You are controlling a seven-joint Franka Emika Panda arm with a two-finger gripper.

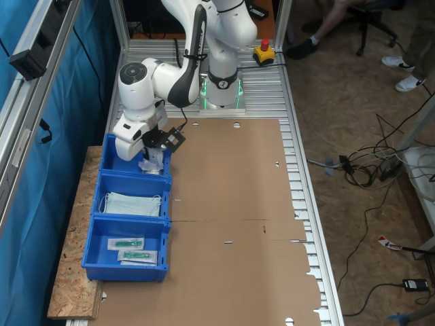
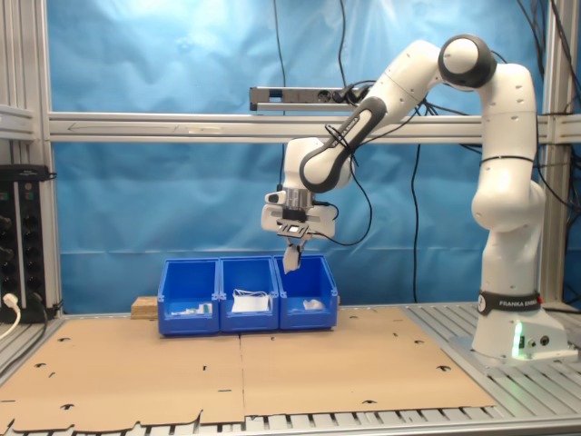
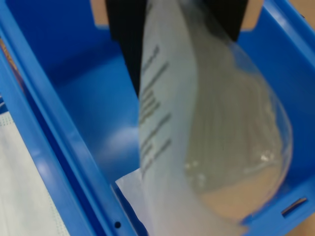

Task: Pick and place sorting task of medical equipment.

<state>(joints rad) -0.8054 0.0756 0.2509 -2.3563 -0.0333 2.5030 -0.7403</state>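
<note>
Brown cardboard [image 1: 231, 204] covers the long table, and a blue curtain [image 2: 182, 91] hangs behind it in the second exterior view. Three blue bins stand in a row, touching each other, along one edge of the cardboard.

The white robot arm [image 2: 490, 182] bends over the row. Its gripper [image 2: 292, 238] hangs above the end bin [image 2: 309, 304], the one nearest the robot's base. The gripper is squeezed tight on a small flat packet [image 2: 291, 258]. The packet dangles straight down from the fingers, just above the rim of that bin. In the first exterior view the gripper [image 1: 151, 151] and the packet [image 1: 151, 163] sit over the same end bin [image 1: 112, 159].

In the wrist view the packet [image 3: 211, 142] is very close. It has crinkly clear wrap with white stuff inside, and one side has dark print that is too blurry to read. Below it is the blue floor of the end bin [image 3: 103, 103]. Another white packet [image 3: 130, 189] lies on that floor.

The middle bin [image 1: 132, 187] holds pale blue face masks [image 1: 132, 204]. The far bin [image 1: 126, 261] holds long packets with green parts [image 1: 132, 249].

A red button [image 1: 264, 51] sits on the metal table behind the robot's base. A person's legs and shoes [image 1: 408, 71] show at the top corner of the first exterior view, near loose cables on the floor [image 1: 367, 166].
</note>
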